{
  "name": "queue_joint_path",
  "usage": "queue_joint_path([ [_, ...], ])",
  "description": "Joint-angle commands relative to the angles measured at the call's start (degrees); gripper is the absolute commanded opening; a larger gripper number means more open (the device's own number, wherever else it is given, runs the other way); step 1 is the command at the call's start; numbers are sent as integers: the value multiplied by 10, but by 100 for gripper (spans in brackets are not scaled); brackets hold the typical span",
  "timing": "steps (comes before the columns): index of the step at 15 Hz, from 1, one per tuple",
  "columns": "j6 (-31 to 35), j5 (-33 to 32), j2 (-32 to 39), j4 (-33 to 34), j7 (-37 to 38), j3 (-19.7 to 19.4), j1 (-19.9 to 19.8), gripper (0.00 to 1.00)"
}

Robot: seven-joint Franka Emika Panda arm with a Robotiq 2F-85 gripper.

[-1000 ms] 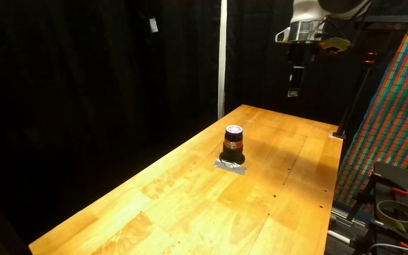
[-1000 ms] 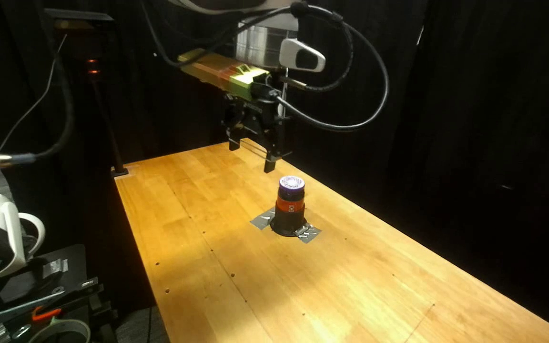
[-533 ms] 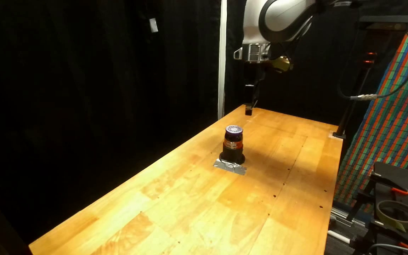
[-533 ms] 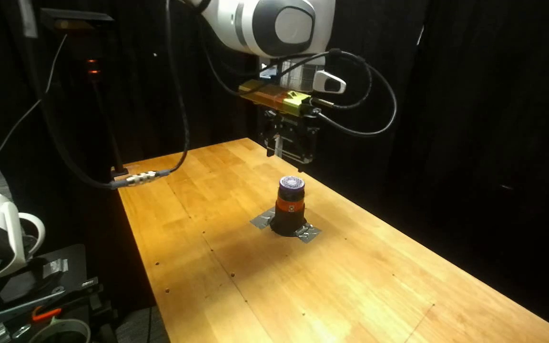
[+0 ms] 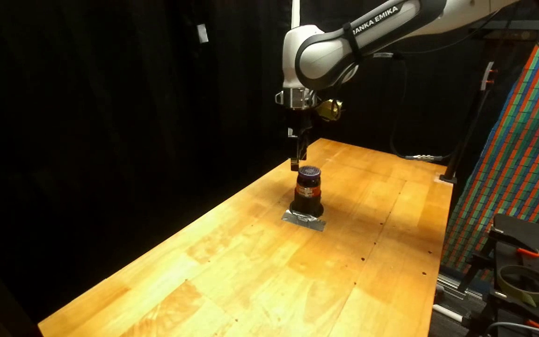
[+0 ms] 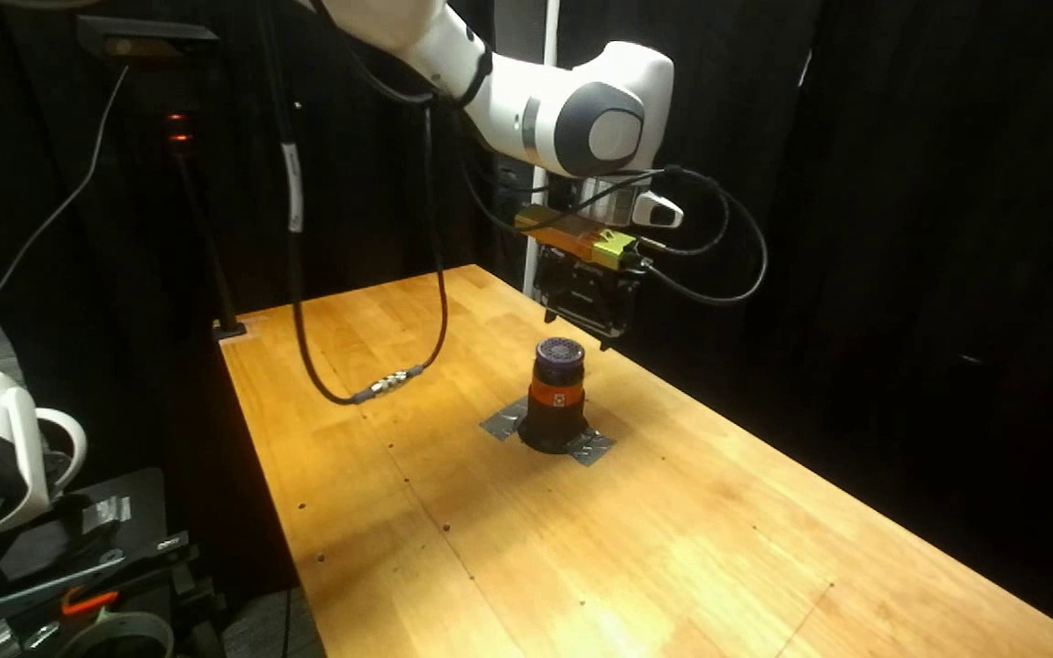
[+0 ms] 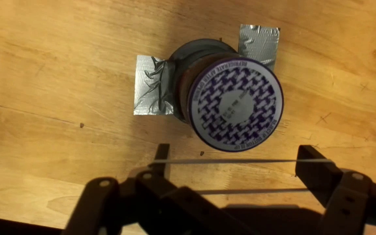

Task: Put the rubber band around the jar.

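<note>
The jar is short and dark with an orange-red label and a purple-white lid. It stands upright in a black base on the table in both exterior views (image 5: 308, 191) (image 6: 556, 391). Its lid (image 7: 237, 104) fills the middle of the wrist view. My gripper (image 7: 233, 153) is open, pointing down, its fingers spread wider than the lid. A thin, light rubber band (image 7: 233, 161) is stretched around both fingers as two near-parallel strands. In the wrist view the jar lies just outside the band's loop. In both exterior views the gripper (image 5: 298, 164) (image 6: 578, 331) hangs beside and behind the lid, slightly higher.
Silver tape (image 7: 153, 86) holds the jar's base to the wooden table (image 6: 728, 512). A hanging cable with a metal connector (image 6: 389, 382) loops low over the table. A dark pole (image 6: 216, 265) stands at the table's corner. A side cart holds a tape roll (image 5: 525, 284).
The arm has come in from the back, moving down and across towards the jar, and its fingertips are now close beside the lid. The jar has not moved.
</note>
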Motion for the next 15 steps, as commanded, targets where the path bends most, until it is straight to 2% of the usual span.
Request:
queue_joint_path([
  [1,-96,-8,85,140,-2,14,0,100],
  [4,-196,-17,135,221,3,12,11,100],
  [8,-266,-32,177,288,1,10,23,100],
  [10,-284,-39,190,305,3,8,28,100],
  [15,-246,-46,213,324,28,-2,36,100],
])
